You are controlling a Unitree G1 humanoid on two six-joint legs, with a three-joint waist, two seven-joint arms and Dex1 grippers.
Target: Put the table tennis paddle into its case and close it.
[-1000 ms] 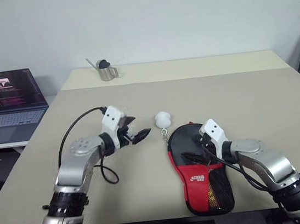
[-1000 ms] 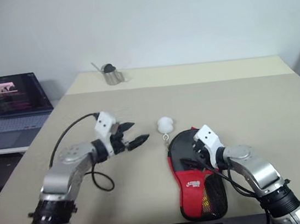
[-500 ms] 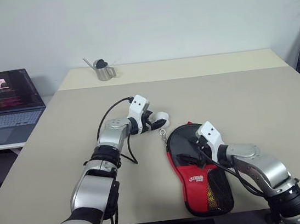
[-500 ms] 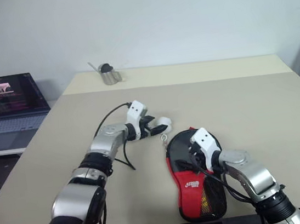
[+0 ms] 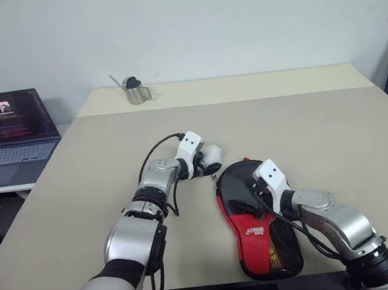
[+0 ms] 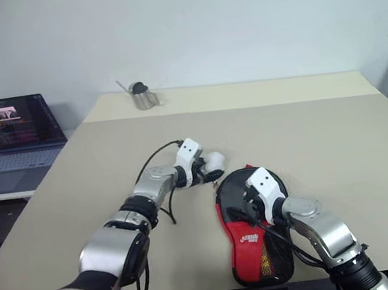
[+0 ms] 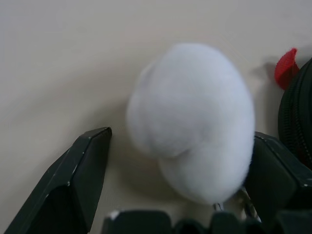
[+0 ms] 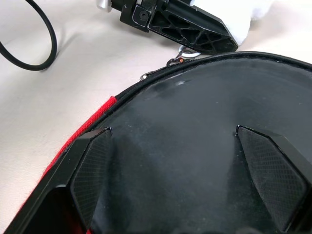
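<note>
The case (image 5: 257, 233) lies flat near the table's front edge, with a round black top, a red logo panel and a mesh pocket. Its zipper edge (image 8: 146, 73) runs round a smooth black surface (image 8: 195, 102); I cannot tell whether that surface is cover fabric or the table tennis paddle's face. A white fluffy pompom (image 5: 212, 154) hangs from the zipper pull (image 8: 180, 57) at the case's far end. My left gripper (image 7: 179, 139) is open with the pompom (image 7: 195, 126) between its fingers. My right gripper (image 8: 173, 134) is open, low over the case's black round part.
A metal cup (image 5: 133, 90) stands at the far left of the beige table (image 5: 320, 121). An open laptop (image 5: 9, 130) sits on a lower surface to the left. A black cable (image 5: 153, 150) loops beside my left wrist.
My left arm has reached forward and to the right, from the open table to the pompom, which now sits between its fingers. The right gripper has shifted slightly, and the case has not moved.
</note>
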